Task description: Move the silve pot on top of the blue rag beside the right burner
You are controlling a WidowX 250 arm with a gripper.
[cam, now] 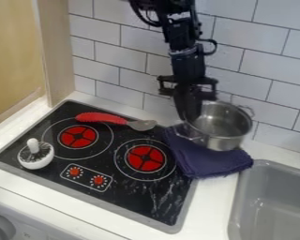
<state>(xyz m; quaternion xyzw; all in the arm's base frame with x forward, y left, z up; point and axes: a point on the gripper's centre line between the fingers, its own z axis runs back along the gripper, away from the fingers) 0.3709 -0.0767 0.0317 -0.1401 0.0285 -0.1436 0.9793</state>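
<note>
A matte black arm (189,61) with slim looping black cables (215,48).

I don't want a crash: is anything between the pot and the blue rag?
Nothing visible. The pot is over part of the rag, with the end effector at its rim. The spoon lies aside.

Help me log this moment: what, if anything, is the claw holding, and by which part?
The claw is at the rim of the silver pot, on the stove side, but whether it grips there cannot be told.
</note>
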